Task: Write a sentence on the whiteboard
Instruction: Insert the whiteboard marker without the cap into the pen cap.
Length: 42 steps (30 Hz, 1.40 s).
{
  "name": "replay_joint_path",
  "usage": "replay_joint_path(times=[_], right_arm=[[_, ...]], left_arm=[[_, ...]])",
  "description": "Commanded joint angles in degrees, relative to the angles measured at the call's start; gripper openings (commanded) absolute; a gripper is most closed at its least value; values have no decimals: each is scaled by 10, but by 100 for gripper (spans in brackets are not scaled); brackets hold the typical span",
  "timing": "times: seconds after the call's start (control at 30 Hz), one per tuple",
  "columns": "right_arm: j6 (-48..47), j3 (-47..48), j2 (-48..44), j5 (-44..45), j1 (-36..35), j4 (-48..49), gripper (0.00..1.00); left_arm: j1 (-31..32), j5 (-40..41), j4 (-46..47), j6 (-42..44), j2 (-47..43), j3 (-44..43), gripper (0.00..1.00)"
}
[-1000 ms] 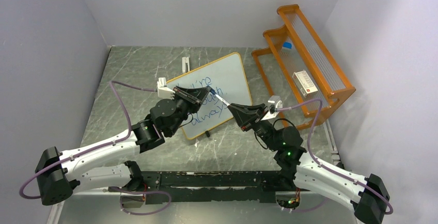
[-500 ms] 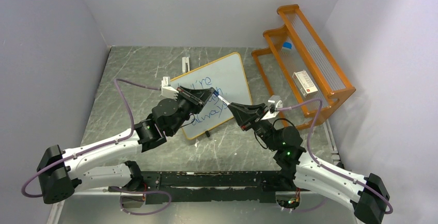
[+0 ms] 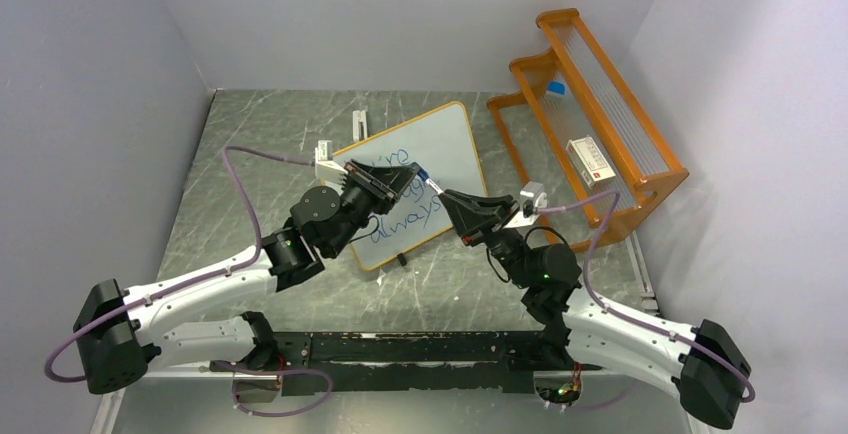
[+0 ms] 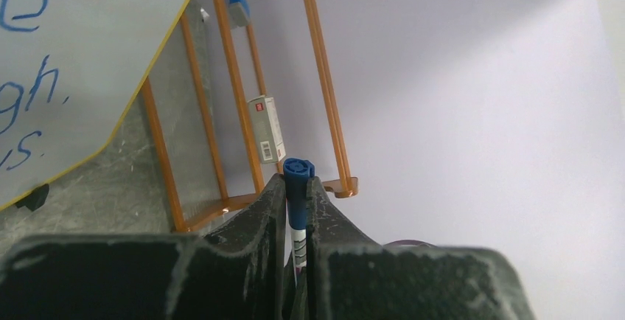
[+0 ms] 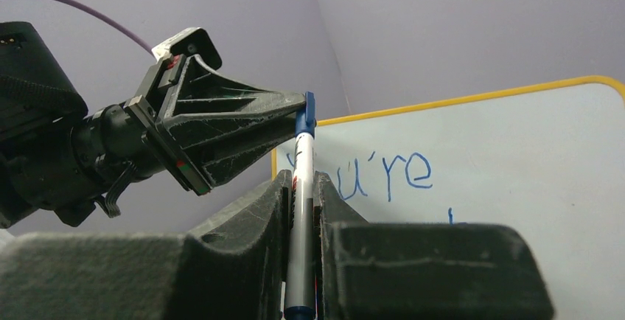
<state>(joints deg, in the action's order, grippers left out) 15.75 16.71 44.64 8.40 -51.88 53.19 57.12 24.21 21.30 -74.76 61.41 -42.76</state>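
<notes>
Standing propped up, whiteboard (image 3: 450, 139), long axis slanting toward far right

A robot lab cell: 3 plain walls (image 3: 90, 104) box in a stone-patterned table (image 3: 260, 134) with left arm (image 3: 190, 289) and right arm (image 3: 625, 332) bolted on.

left arm (image 3: 200, 289): stretched forward-right
left gripper (image 3: 408, 177): pinched on marker (image 5: 303, 158) cap end
right arm (image 3: 620, 339): stretched forward-left
right gripper (image 3: 447, 198): clamped on marker barrel
tips: facing, nearly meeting
</notes>
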Motion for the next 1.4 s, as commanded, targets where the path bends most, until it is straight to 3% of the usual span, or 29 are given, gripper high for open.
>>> replay_joint_path(times=[0.0,0.1,0.13,0.17,0.4,0.57,0.73,1.03,1.27,1.37], right_arm=[[-7,7,18,12,-2,103,0],[-6,10,27,13,-2,121,0],[-4,11,29,14,-2,126,0],[-1,9,30,15,-2,131,0],[19,-7,11,19,-2,147,0],[37,-15,-9,15,-2,146,0],[57,-16,-20,6,-2,140,0],[80,-11,-34,-7,-2,129,0],[83,-9,-30,-9,-2,125,0],[86,-8,-26,-9,-2,125,0]], left_arm=[[6,-52,24,52,3,-24,5],[6,-46,30,65,-2,-16,5],[7,-45,42,77,-5,-11,16],[6,-45,52,89,-8,-4,21],[-5,-72,65,218,-26,-21,47],[-39,-155,146,273,-35,-5,58],[-72,-275,234,259,2,-14,68],[-95,-344,319,186,66,-21,64],[-95,-358,362,166,90,-26,53],[-95,-356,369,164,93,-24,43]])
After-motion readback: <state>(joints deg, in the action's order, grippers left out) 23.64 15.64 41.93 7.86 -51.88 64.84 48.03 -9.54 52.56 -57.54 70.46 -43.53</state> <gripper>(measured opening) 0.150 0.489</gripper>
